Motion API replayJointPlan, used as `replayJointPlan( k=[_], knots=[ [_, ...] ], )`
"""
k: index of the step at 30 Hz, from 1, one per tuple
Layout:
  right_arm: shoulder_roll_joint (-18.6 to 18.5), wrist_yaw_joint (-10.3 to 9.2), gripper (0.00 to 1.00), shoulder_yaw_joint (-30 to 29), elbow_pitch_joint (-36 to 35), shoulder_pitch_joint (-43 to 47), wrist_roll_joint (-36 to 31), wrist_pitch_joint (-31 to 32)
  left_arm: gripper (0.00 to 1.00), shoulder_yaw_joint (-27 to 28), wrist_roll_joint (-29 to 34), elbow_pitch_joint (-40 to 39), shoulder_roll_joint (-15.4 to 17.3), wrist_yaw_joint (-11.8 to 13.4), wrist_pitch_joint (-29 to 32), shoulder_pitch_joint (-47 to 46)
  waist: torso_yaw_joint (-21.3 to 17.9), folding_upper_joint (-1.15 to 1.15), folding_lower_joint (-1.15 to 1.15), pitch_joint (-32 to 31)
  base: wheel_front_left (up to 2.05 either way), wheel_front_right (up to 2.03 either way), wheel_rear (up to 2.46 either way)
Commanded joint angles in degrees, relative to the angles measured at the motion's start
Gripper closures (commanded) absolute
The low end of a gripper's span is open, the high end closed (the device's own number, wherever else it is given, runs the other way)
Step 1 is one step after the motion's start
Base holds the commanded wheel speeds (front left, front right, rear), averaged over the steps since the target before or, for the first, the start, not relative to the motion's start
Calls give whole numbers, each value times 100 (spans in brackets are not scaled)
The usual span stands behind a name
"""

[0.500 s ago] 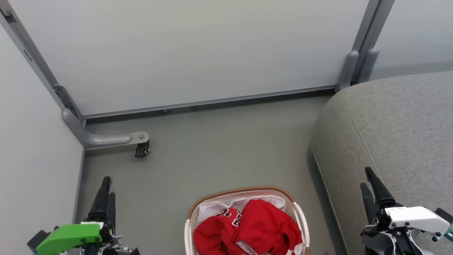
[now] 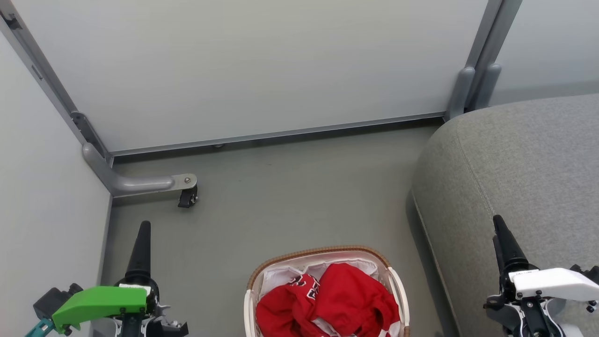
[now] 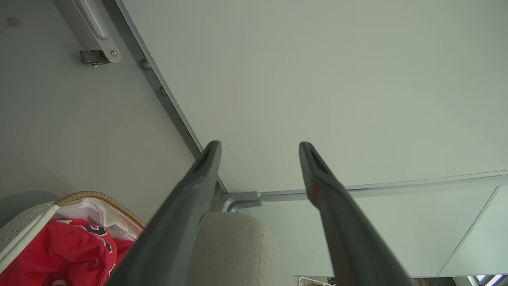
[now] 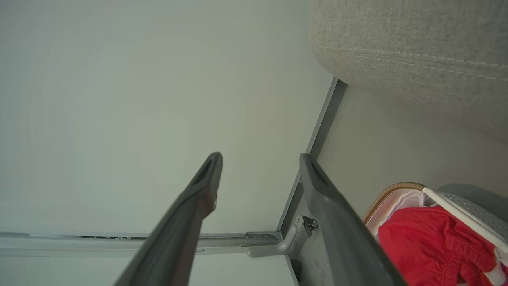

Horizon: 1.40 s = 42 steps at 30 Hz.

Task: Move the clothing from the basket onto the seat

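Inside the basket (image 2: 323,252) the clothing (image 2: 346,295) lay bunched, none of it yet on the seat (image 2: 514,164) just to its right. Left of the basket hung the left gripper (image 2: 143,231), right of it the right gripper (image 2: 499,227), both with jaws spread wide and empty, probably flanking it ready to reach in.

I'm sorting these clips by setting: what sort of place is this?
Likely a staged living-room corner in a lab or studio: a grey sofa and a laundry basket of red clothing stand on a grey floor, enclosed by pale partition panels, one on a caster foot.
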Motion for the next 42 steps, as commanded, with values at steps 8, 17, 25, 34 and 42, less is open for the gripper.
replayJointPlan(
  k=[8, 17, 25, 34, 42],
  knots=[
    [-66, 1, 0, 30, -573, -111, -1415, -227, 0, -190, 1046, -282, 36, -26, -221, -230, 14, 0, 0, 11, 0, 0, 0],
    [-74, 1, 0, 151, -837, -63, -2598, -408, 0, -323, 1998, -429, 42, 21, -404, -262, 24, 0, 0, 22, 0, 0, 0],
    [-81, 1, 0, 295, -851, 3, -3489, -557, 0, -456, 2752, -409, 47, 48, -551, -193, 37, 0, 0, 32, 0, 0, 0],
    [-88, 1, 0, 370, -756, 29, -4300, -718, 0, -596, 3551, -276, 52, 45, -711, -107, 56, 0, 0, 44, 0, 0, 0],
    [-95, 1, 0, 400, -680, 19, -4936, -845, 0, -642, 4089, -177, 58, 39, -835, -84, 71, 0, 0, 48, 0, 0, 0]
  ],
)
